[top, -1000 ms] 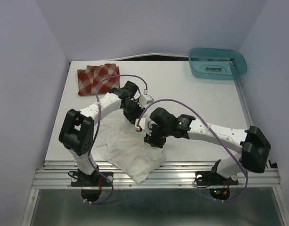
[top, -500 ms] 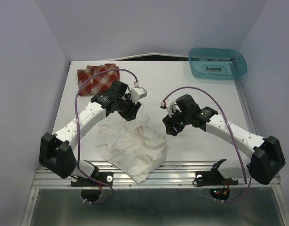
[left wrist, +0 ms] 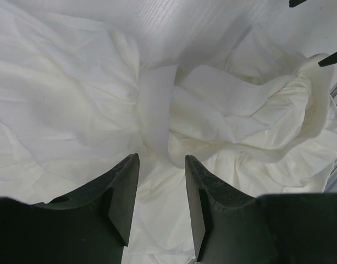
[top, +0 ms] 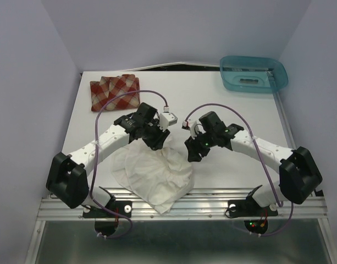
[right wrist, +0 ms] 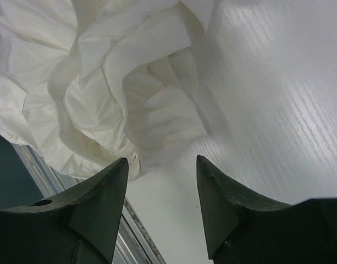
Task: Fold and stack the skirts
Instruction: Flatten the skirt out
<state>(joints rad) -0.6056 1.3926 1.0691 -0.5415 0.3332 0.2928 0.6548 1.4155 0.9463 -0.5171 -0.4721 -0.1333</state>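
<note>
- Both arms hang over the white skirt (top: pixel 152 176), which lies crumpled at the near edge of the table (top: pixel 228 115), one corner spilling onto the metal rail.
- The plaid skirt (top: pixel 113 91) sits folded flat at the far left corner, well apart; that half of the job looks done.
- The step in hand appears to be the fold of the white one, which is not yet spread out.
- The left gripper (left wrist: pixel 161 159) is poised with jaws parted and empty just above a flat band (left wrist: pixel 156 110) that loops across the bunched cloth.
- The right gripper (right wrist: pixel 161 162) is likewise parted and holds nothing, at the skirt's ruffled right edge, with bare table beyond.
- The next move likely calls for each gripper to pinch an edge, the band being the firmest hold, and draw the cloth out flat before any crease is made.
- The cloth is thin, soft and crinkled, heaped in loose pleats and rolls; it would probably slip or bunch if only one layer is caught.
- The tabletop is smooth and white with a faint grain.
- A teal basket (top: pixel 228 80) stands at the far right corner.
</note>
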